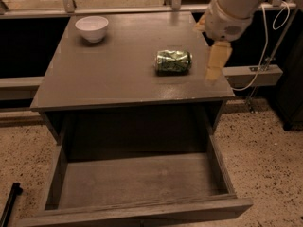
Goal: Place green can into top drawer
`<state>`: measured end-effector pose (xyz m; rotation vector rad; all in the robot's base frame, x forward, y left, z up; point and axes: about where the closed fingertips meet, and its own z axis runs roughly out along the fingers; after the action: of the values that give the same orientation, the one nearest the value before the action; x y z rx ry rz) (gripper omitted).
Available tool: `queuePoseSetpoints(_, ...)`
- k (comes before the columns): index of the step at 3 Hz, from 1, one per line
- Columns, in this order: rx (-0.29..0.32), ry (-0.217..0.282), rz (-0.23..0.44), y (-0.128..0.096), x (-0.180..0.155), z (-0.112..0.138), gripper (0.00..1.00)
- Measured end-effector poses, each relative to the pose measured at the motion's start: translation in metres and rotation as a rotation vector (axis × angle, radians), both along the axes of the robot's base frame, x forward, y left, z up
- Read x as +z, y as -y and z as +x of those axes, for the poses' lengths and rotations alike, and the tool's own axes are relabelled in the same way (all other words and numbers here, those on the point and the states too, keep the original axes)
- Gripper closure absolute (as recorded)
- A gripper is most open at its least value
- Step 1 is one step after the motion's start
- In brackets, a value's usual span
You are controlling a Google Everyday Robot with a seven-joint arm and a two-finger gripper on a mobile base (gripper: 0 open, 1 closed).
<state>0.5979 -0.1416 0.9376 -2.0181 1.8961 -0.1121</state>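
The green can lies on its side on the right half of the grey table top. The top drawer is pulled out below the front edge, and its plain grey bottom is bare. My gripper hangs from the white arm over the table's right part. It is just right of the can, apart from it and well above the surface. It holds nothing that I can see.
A white bowl stands at the table's back left. A white cable and a rail run to the right of the table. A black rod lies on the speckled floor at the bottom left.
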Motion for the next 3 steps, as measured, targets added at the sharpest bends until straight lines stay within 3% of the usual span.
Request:
queuePoseSetpoints(1,0.055,-0.053,0.024,-0.035,-0.034,0.049,0.00)
queuePoseSetpoints(2,0.046,-0.106,0.050,-0.056,-0.075,0.096,0.00)
queuePoseSetpoints(3,0.035,-0.128,0.059,-0.063,-0.093,0.114,0.00)
